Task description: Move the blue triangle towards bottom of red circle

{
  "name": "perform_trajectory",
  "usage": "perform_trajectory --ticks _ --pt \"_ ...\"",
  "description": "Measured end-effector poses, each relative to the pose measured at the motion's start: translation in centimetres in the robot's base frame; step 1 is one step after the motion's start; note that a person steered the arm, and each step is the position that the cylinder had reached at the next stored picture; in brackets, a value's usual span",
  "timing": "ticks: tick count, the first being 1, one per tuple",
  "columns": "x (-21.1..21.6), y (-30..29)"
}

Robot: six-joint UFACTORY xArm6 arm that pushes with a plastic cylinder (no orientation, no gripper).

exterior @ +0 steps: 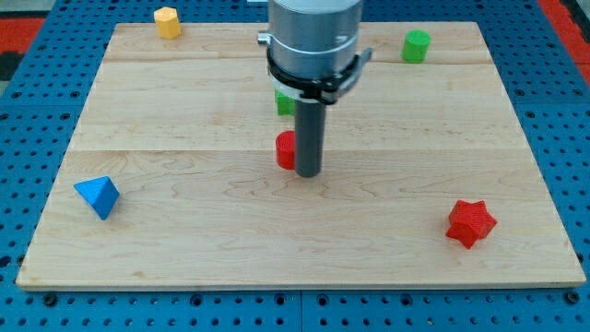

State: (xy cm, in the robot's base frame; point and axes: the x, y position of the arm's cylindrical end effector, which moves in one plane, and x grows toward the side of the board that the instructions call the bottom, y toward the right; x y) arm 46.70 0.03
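Item: wooden board (184, 267), pale, on a blue pegboard surface (37, 101)

Blue triangle (98, 196): near the view's left edge of the board, lower half, alone, well apart from everything else

Red circle (286, 149): roughly centre of the board, partly hidden behind the rod; only its left portion visible

My tip (307, 174): resting on the board just beside the red circle, at its right and slightly lower; touching or not, cannot tell. Plain rod, no jaws, carrying nothing. Well apart from the blue triangle

Other pieces: green block (285, 102) just above the red circle, mostly hidden by the arm's grey housing (313, 37), shape not made out; green cylinder (416, 45) near the view's top right; yellow block (167, 21) at the view's top left, looks hexagonal; red star (470, 222) at the view's lower right

Step in hand, as judged: approach not yet made; blue triangle apparently untouched and far from its goal

Next move, as judged: tip to travel to the view's left, clear of the red circle, and come round to the far left side of the blue triangle; then a push rightward, ending just below the red circle
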Motion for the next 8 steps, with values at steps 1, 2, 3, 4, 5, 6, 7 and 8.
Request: perform_trajectory --ticks 1,2,3,4,5,6,7,8 --pt "0.5 -1.2" --pt "7.0 -4.4" --pt "12.1 -11.6" --pt "14.0 -22.5" --pt "11.2 -28.6" --pt "7.3 -28.8" --pt "4.7 -25.3" --pt "3.9 -20.8"
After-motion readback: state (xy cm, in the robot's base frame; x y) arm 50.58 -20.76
